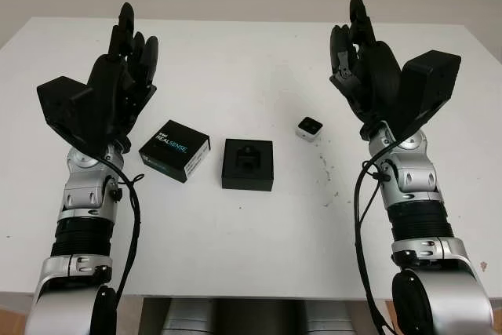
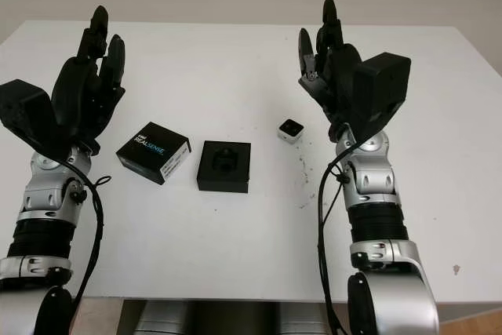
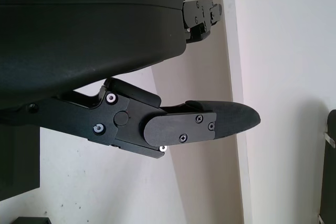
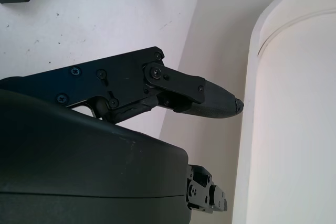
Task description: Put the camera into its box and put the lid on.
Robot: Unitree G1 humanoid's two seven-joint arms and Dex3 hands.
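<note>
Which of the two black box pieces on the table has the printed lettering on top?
The lid, the left piece nearer the left robot hand, carries white RealSense lettering. The open box base beside it is plain black with a moulded insert.

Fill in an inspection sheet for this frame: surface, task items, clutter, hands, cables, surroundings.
Surface: white table, small dark specks near its right side.
Task items: camera lies on the table, right of the open box; box holds a black insert, no camera in it. Lid, printed REALSENSE, lies left of the box, apart from it.
Clutter: nothing seen.
Hands: left hand open, raised above the table's left; right hand open, raised above its right.
Cables: black cable along the right forearm; another along the left.
Surroundings: plain wall behind.
</note>
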